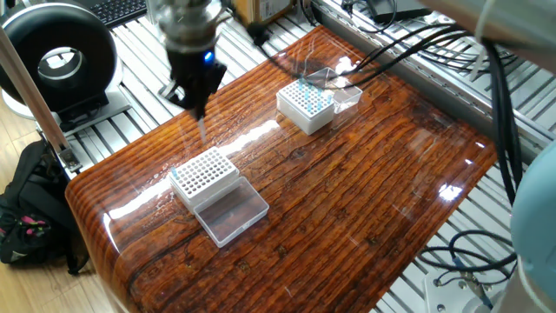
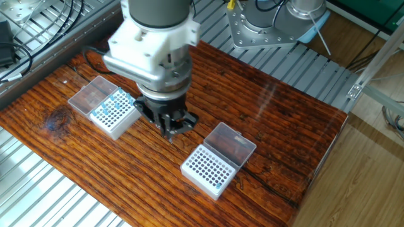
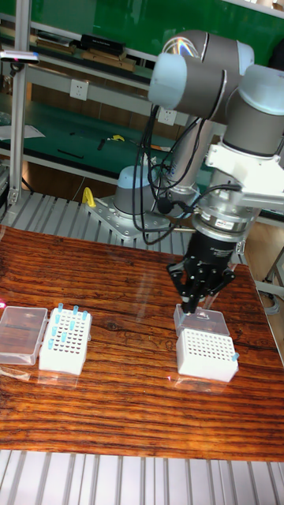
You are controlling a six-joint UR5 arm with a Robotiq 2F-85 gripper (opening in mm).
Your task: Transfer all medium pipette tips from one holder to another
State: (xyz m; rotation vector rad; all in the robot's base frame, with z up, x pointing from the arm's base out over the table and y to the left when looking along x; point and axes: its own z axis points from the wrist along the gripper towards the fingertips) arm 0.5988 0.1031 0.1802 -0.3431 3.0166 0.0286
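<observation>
Several pale-blue medium pipette tips [image 2: 112, 107] stand in a white grid holder [image 2: 118, 117] at the left; it also shows in the far part of the table [image 1: 306, 104] and at the left of the tall view [image 3: 65, 341]. A second white holder [image 1: 205, 174] carries a single tip at one corner [image 1: 176, 174], and that tip [image 3: 235, 357] shows at its right edge. My gripper [image 2: 170, 130] hangs above the wood between the two holders, fingers pointing down and drawn close together [image 3: 192, 308]. I see a thin pale tip held in them.
Each holder has a clear hinged lid lying open beside it [image 1: 231, 214] [image 2: 89, 96]. Black cables [image 1: 391, 52] trail over the far table edge. A round black device [image 1: 59, 61] stands off the table's left side. The arm's base [image 3: 134, 207] is behind the table.
</observation>
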